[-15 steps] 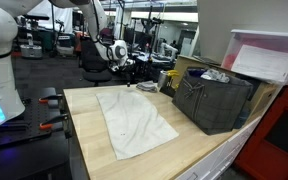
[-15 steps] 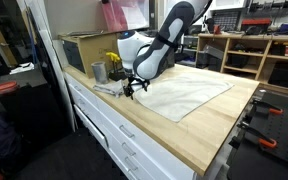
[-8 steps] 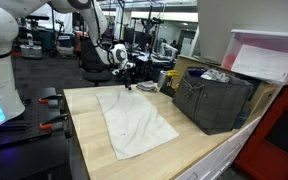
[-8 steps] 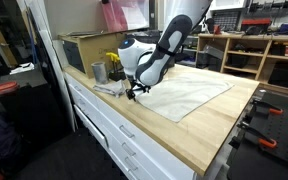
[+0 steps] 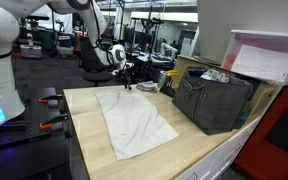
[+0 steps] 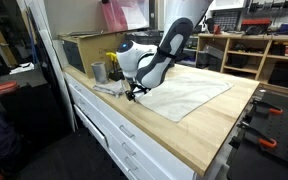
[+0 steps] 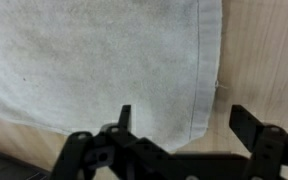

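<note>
Crate [image 5: 210,110] holds pale clutter; gripper [image 7: 179,115], jaws spread, above towel [image 7: 94,60] edge.

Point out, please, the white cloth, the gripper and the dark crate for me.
white cloth [image 5: 134,122], in an exterior view, middle of the fabric.
gripper [image 7: 180,112], wrist view, midway between its open fingertips.
dark crate [image 5: 209,110], in an exterior view, its near side wall.

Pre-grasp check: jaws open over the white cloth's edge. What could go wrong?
1. Open jaws straddle the cloth's hemmed edge, one side over bare table; closing may catch only the hem or slip off.
2. Cloth lies flat; descending could jam the jaws against the wood.
3. A grey cup stands nearby; a sideways swing might knock it.
</note>
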Available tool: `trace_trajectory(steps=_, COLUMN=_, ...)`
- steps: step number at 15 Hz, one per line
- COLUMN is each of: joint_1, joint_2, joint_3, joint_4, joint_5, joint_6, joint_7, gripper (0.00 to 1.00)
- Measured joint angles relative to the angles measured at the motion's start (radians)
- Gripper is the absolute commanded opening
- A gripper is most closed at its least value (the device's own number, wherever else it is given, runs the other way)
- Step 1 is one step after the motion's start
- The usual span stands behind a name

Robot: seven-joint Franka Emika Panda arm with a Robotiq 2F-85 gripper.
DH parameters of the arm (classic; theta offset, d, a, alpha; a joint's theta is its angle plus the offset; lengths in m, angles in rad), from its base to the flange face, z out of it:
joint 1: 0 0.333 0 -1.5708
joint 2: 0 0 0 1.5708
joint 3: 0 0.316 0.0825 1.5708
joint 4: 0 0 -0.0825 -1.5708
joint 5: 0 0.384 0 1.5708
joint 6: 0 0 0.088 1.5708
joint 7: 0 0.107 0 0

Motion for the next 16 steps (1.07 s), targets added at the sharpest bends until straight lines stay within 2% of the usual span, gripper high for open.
trace_trajectory(steps=6, joint_1=0.036, joint_2=0.028, joint_3=-0.051, joint_4=-0.001, joint_5=-0.073, joint_6=0.0, joint_7=0.004, gripper=1.0)
trace_trajectory(steps=7, joint_1=0.039, joint_2=0.033, joint_3=-0.056, joint_4=-0.001, joint_5=-0.079, joint_6=0.0, joint_7=0.016, gripper=0.75)
trace_trajectory(steps=8, joint_1=0.041, joint_2=0.036, joint_3=-0.06, joint_4=-0.001, joint_5=-0.083, joint_6=0.0, joint_7=0.025, gripper=0.74)
trace_trajectory(steps=16, joint_1=0.059, joint_2=0.04, joint_3=-0.075, joint_4=-0.005, joint_5=-0.094, joint_6=0.0, joint_7=0.059, gripper=0.12)
